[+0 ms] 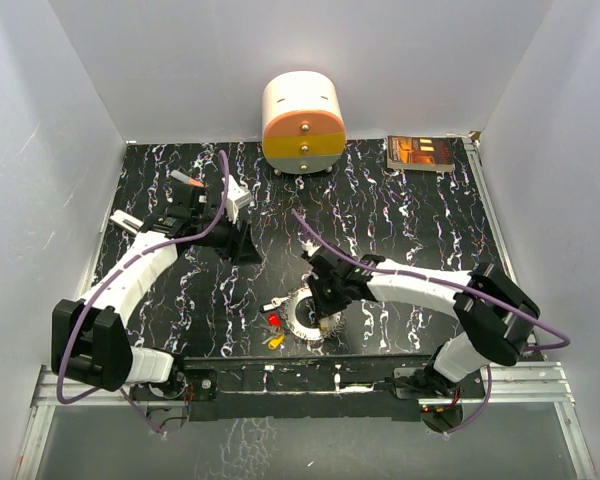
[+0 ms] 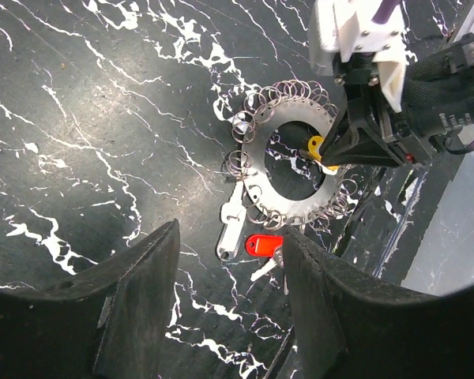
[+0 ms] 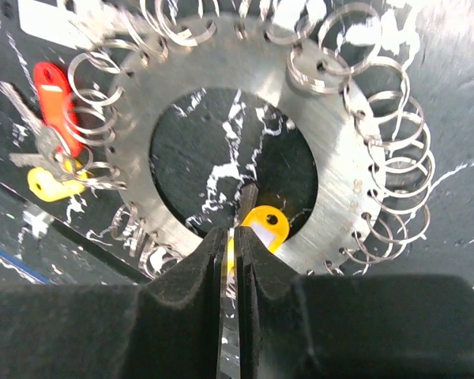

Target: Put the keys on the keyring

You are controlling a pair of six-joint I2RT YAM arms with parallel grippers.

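Keyring (image 3: 221,59) lies flat on the worktop (image 1: 400,210), close to its near edge. Right pincer (image 3: 231,237) is pinched narrow just above an orange-yellow key (image 3: 265,225) (its head over the ring's open centre). A red key (image 3: 54,99) and a yellow key (image 3: 51,183) lie just left of the ring. Left pincer (image 2: 231,245) gapes wide, farther off to the left.

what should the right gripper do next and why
Probably ease the right gripper sideways toward the rim of the keyring. It is nearly shut just above an orange key that sits over the ring's open centre and does not look hooked on yet.
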